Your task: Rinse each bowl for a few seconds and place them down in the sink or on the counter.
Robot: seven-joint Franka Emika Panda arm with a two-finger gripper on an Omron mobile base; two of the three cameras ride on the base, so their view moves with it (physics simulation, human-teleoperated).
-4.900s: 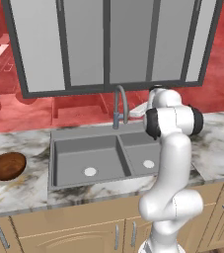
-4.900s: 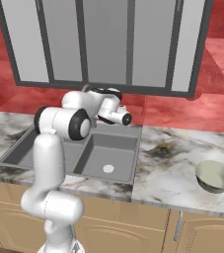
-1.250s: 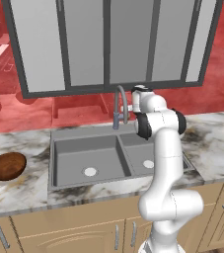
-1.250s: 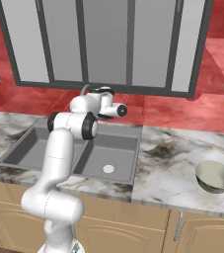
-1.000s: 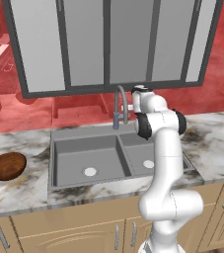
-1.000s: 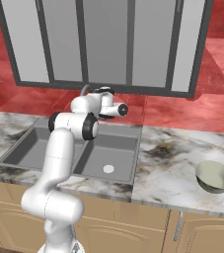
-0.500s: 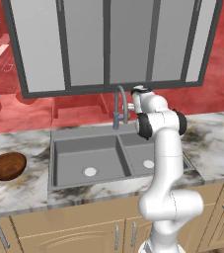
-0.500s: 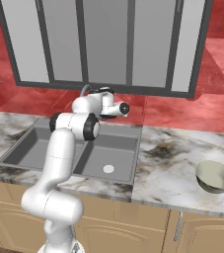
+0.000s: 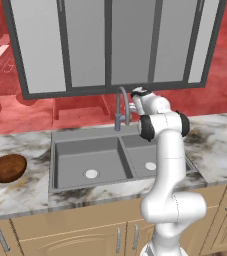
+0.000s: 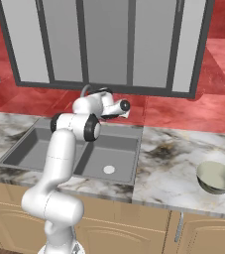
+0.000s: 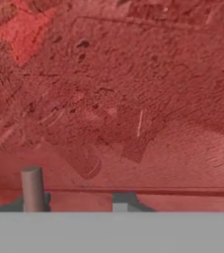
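Arm upright — claw (image 10: 125,112) level (grip unclear)

A glossy dark reddish-brown bowl (image 9: 6,168) is gleaming at the left edge of the left base view, sitting on a white marble countertop (image 9: 20,195) streaked with grey-brown veins. At the lower right of the right base view, a pale greenish-beige bowl (image 10: 216,177) is showing a cream inside. The double sink (image 9: 97,160) in the centre is showing flat grey, with a white round drain in each basin and a grey faucet (image 9: 121,106). Mottled red wall (image 11: 133,89) is glowing behind, grey-framed pale panels (image 9: 110,42) are hanging above, and light wooden cabinets (image 10: 129,229) are running below.
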